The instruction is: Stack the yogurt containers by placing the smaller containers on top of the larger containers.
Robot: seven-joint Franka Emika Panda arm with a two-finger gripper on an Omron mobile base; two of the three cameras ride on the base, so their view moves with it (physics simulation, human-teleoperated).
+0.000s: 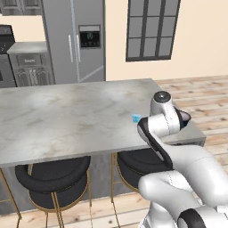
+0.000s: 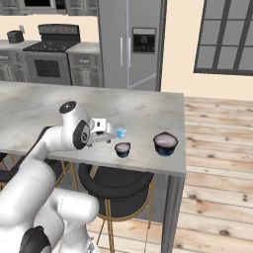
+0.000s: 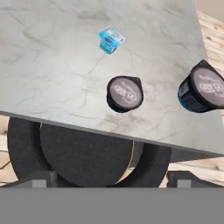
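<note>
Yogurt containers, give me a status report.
Gripper open, above the counter's near edge, holding nothing. Light-blue cup, small dark cup and large dark cup stand apart, unstacked. Nothing in the way.

The counter (image 2: 59, 106) lay bare over most of its marble top, open to a pass from above or from the far side. Three cups stood apart near its front right corner: a blue cup (image 3: 111, 40) farthest in, a small dark cup (image 3: 125, 93) near the front edge, a wider dark cup (image 3: 203, 87) toward the right end. Gaps lay between all three. Black stools (image 3: 87, 157) sat under the front edge, below the cups.
</note>
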